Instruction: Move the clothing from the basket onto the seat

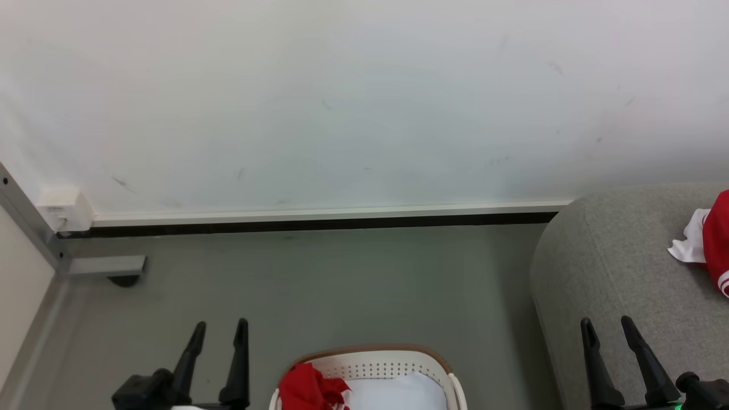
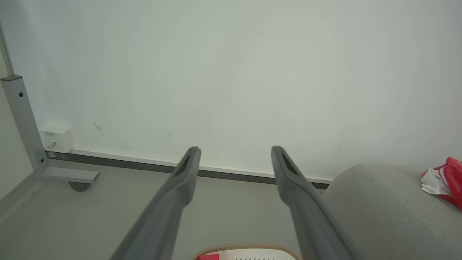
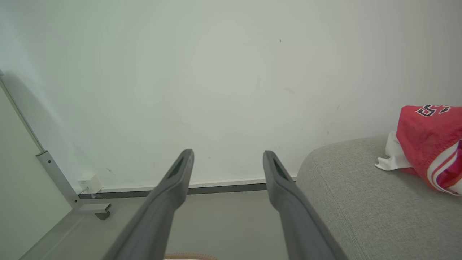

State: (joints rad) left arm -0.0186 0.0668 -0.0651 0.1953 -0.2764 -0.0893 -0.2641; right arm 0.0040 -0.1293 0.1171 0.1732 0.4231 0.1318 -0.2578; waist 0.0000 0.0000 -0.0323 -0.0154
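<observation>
**Q:** Which surfaces are the largest?
**A:** A pale wall meets a grey floor along a dark skirting strip.

**Q:** Where does the seat lie?
**A:** The seat, in grey fabric, stands at the robot's right. Its rounded end faces the open floor, and its length runs off the right edge of the head view.

**Q:** And the basket?
**A:** The basket stands on the floor between the two grippers, its brown rim curving toward the wall. The bottom edge of the head view cuts it, so its long axis cannot be told.

**Q:** Where is the clothing?
**A:** One red garment lies bunched against the basket's left inner wall, beside a white cloth. A second red garment lies crumpled on the seat, its white part pointing toward the seat's rounded end. Neither shows a clear long axis.

**Q:** How do the grippers stand?
**A:** The left gripper and the right gripper both have their fingers spread apart with nothing between them, tips toward the wall.

**Q:** Is any writing legible?
**A:** Black characters outlined in white sit at the upper edge of the garment on the seat, too partial to read. A white box low on the wall bears a label too small to read.
</observation>
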